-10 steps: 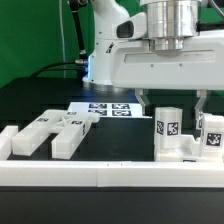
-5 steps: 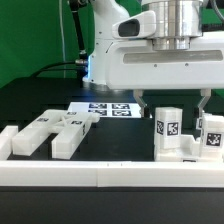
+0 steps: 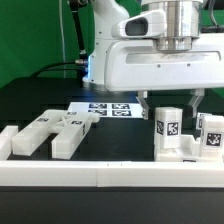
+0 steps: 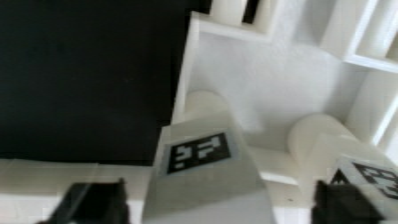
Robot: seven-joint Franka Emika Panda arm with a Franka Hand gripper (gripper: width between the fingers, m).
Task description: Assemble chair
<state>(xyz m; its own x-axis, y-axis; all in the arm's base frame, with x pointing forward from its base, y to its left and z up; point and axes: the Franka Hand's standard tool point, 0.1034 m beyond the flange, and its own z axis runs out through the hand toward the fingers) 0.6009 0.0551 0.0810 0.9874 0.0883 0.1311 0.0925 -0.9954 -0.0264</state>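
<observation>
Narrowed since before but still partly open and gripping nothing, the claw point(image 3: 170, 102) straddles the upright chair piece point(image 3: 168, 128) directly beneath it.

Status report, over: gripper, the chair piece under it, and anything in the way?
Gripper open, astride the upright tagged chair piece, gap each side. Second tagged piece close beside it. Nothing seen blocking.

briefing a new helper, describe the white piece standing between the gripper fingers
On the black table, go to the exterior view's right, under the white gripper. Between its open fingers stands a white upright block with a square tag on its front. The loose parts lie flat at the left; its tagged neighbour sits outside the fingers.
</observation>
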